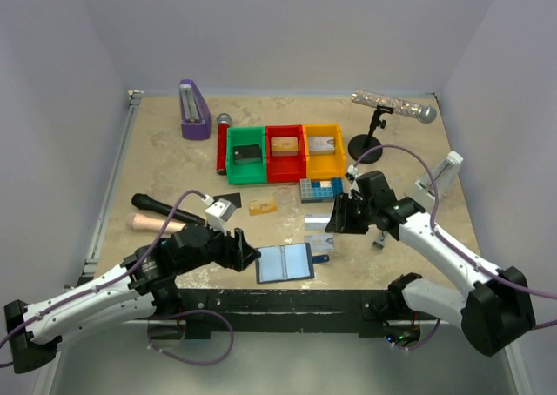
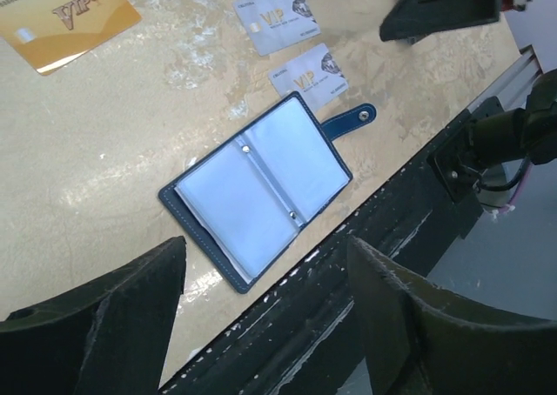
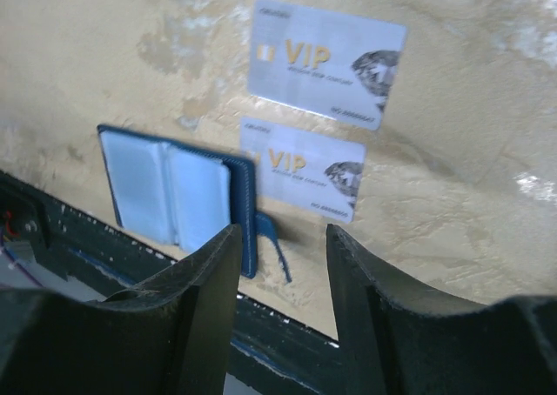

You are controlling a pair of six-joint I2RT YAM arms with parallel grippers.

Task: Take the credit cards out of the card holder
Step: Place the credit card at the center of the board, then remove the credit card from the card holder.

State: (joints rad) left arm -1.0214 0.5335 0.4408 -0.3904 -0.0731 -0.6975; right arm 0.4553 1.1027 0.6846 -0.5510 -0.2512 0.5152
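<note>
We're looking across the table [image 1: 165, 160]: green bin [image 1: 233, 158], red bin [image 1: 285, 174] and yellow bin [image 1: 324, 171] in a row at the back. A blue brick plate [image 1: 320, 189] sits in front of them, and a microphone [image 1: 396, 108] stands on the right. The card holder [image 2: 257, 190] lies open and flat at the near edge, navy cover down, pale pockets up, snap tab [image 2: 352, 119] sticking out. Two grey cards [image 2: 277, 18] lie just beside that tab, with a gold card [image 2: 65, 16] farther off. Our left gripper [image 2: 265, 256] hangs above the holder, fingers spread, empty. The right gripper [image 3: 283, 238] hovers over the grey cards, parted too, holding nothing.
</note>
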